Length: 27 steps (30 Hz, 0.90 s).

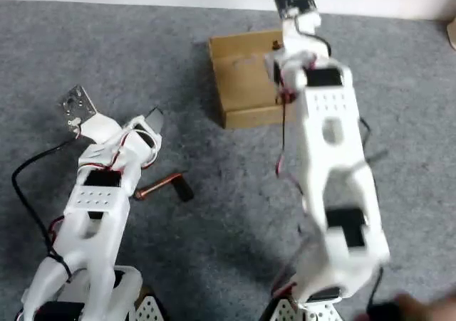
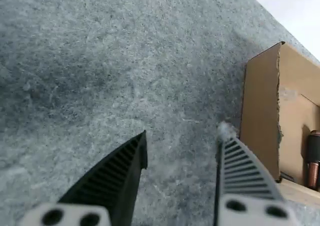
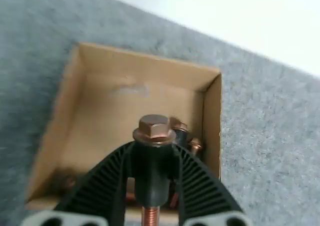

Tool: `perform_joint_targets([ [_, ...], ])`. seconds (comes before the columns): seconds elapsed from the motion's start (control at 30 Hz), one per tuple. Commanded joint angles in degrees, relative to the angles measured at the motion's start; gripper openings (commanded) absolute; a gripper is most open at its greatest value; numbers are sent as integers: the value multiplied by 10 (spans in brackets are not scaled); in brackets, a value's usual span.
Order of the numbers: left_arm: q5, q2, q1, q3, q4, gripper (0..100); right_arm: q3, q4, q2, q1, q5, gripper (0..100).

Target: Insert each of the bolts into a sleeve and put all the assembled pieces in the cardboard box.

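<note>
Above the cardboard box (image 3: 140,65), right gripper (image 3: 153,153) clamped the rigid, likely heavy bolt (image 3: 153,127) by its sleeve (image 3: 150,181); left gripper (image 2: 183,136) stood open

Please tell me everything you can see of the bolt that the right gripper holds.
The bolt looks like copper-coloured metal, with a hexagonal head. A black sleeve covers its middle, so it is already assembled, and the shank end sticks out of the sleeve near the gripper's base. The right gripper clamps the sleeve from both sides. The bolt is held over the box, head pointing up. Other copper pieces lie in the box behind it.
</note>
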Motion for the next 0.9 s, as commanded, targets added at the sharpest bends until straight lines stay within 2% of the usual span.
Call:
perform_joint_targets([
  [0.0, 3, 0, -5, -32, -12, 228, -243, 40, 174, 13, 5, 5],
  [0.27, 3, 0, -5, -32, -12, 228, -589, 101, 467, -4, 5, 5],
  [0.47, 2, 2, 5, -32, -12, 228, -716, 167, 563, -24, 6, 10],
  [0.53, 2, 3, 11, -31, -12, 228, -735, 194, 565, -25, 5, 55],
  [0.7, 2, 3, 10, -31, -12, 228, -747, 253, 565, -24, 4, 304],
  [0.73, 2, 3, 10, -31, -12, 228, -747, 265, 565, -23, 4, 330],
  [0.87, 2, 3, 10, -31, -12, 228, -760, 300, 562, -22, 4, 332],
])
